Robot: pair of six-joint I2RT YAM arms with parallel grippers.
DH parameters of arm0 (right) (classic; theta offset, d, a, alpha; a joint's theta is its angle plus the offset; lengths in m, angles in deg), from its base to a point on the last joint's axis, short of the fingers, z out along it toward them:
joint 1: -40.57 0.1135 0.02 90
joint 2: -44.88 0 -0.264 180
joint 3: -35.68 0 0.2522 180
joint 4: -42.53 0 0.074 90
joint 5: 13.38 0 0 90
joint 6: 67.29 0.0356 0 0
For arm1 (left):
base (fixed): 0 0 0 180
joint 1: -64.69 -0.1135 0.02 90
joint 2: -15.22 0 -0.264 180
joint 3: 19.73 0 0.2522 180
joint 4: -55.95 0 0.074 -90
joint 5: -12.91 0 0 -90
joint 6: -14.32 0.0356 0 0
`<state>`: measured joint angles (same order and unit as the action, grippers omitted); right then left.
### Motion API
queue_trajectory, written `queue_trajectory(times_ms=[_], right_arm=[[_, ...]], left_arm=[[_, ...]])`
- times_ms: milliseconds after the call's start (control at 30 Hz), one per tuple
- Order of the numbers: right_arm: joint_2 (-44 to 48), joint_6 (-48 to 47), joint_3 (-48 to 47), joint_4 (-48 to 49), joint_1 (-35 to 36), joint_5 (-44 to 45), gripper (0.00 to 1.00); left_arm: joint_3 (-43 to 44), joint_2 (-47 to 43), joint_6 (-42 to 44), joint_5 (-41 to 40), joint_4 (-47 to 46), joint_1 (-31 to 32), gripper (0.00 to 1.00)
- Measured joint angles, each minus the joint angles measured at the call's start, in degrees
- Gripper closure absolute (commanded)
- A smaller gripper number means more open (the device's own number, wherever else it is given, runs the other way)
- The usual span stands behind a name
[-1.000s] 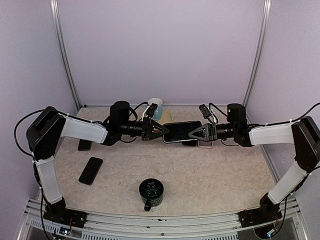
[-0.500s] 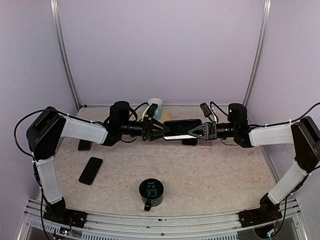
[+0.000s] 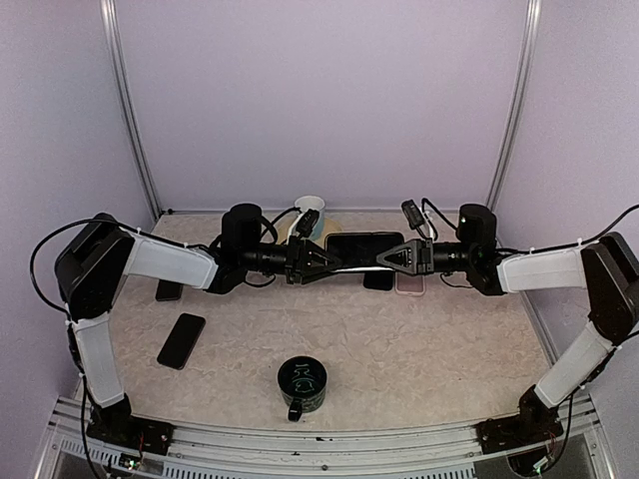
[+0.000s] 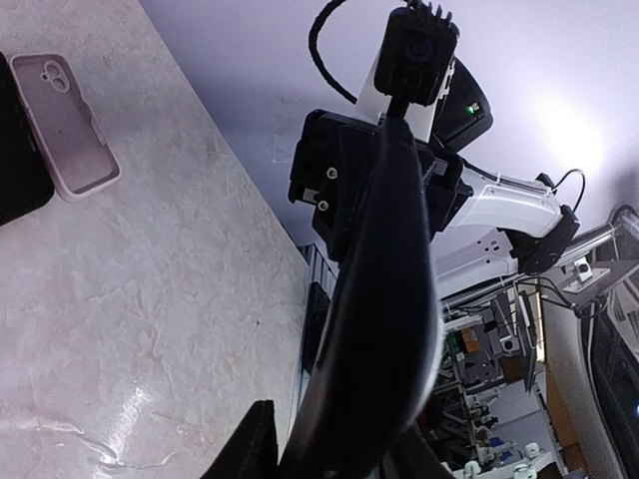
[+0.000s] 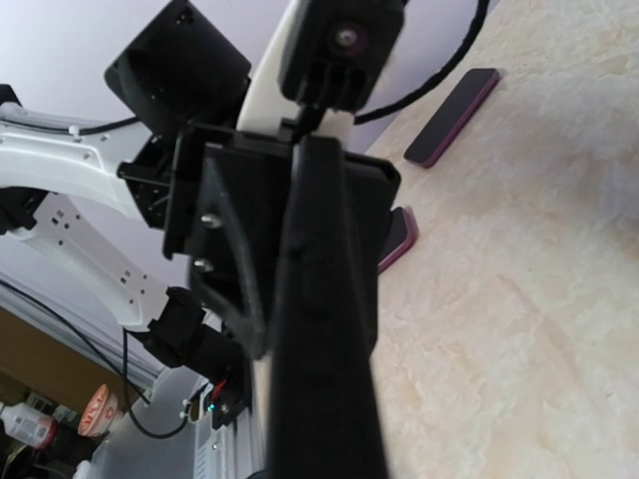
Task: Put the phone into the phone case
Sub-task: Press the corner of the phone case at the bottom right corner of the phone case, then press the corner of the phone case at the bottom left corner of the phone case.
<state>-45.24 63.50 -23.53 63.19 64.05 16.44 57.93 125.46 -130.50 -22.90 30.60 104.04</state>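
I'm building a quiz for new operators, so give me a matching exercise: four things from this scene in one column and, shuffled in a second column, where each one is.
Things
1. held phone
2. dark mug
3. white cup
4. pink case

Places
A. near edge of the table, centre
B. flat on the table, right of centre
C. up off the table
D. far edge of the table, by the back wall

Pairs: 1-C, 2-A, 3-D, 4-B
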Motion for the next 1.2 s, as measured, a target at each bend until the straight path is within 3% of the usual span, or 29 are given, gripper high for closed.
queue_trajectory(times_ms=[100,200,367,567,667,1200], right_arm=[[0.0,0.22,0.0,0.61,0.0,-0.24,1.0],[0.0,0.22,0.0,0.44,-0.07,-0.15,1.0],[0.7,-1.18,0.0,-1.95,-0.15,0.24,1.0],[1.55,-3.06,0.0,-3.45,-0.13,0.52,1.0],[1.7,-3.93,0.0,-4.09,-0.15,1.75,1.0],[1.64,-0.68,0.02,-1.73,-1.92,1.22,1.0]], left_arm=[[-0.09,0.13,-0.33,-0.04,-0.09,-0.02,0.83],[-0.22,0.31,-0.31,0.28,-0.92,-0.02,1.0],[-0.37,0.72,0.15,0.61,-2.03,0.02,1.0],[-0.39,0.74,0.15,0.52,-1.92,0.07,0.64],[-0.52,0.74,-0.24,0.46,-1.86,-0.35,0.53],[-0.52,-2.93,7.08,-2.29,7.78,-3.74,0.37]])
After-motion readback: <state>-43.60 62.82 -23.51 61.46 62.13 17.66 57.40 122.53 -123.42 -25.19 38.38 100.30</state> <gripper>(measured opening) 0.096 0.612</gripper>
